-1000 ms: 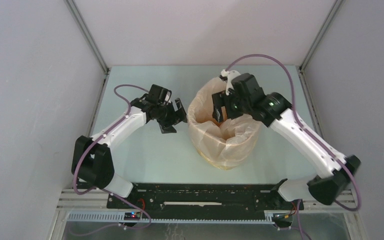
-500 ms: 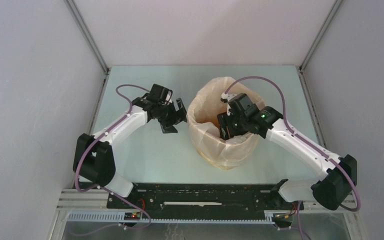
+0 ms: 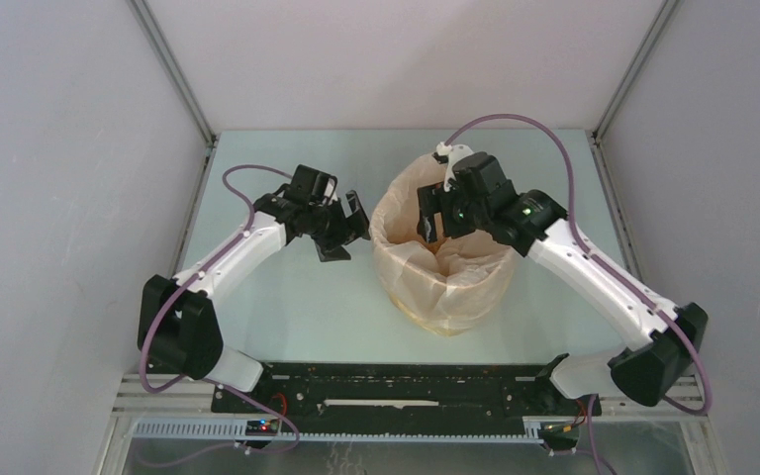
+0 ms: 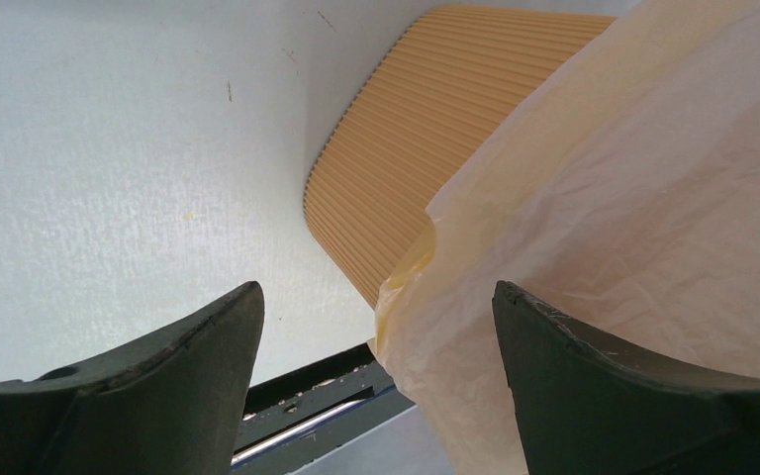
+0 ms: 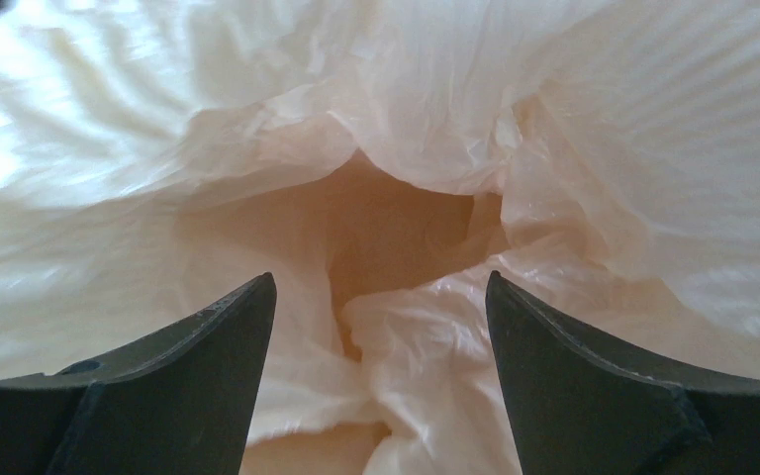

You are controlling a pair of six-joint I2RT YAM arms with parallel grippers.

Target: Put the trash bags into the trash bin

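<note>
Right fingers (image 5: 168, 386) have lifted from the bag (image 3: 447, 289).

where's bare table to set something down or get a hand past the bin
Bare table runs between the bin and the base rail, and again between the bin and the back wall. Crowded: the narrow gap between the left pincer and the bag, and the bin's mouth, where the right pincer hangs.

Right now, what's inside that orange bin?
A cream trash bag lines the trash bin, folded over its rim, with the right gripper open above the hollow. The bottom is covered by plastic.
</note>
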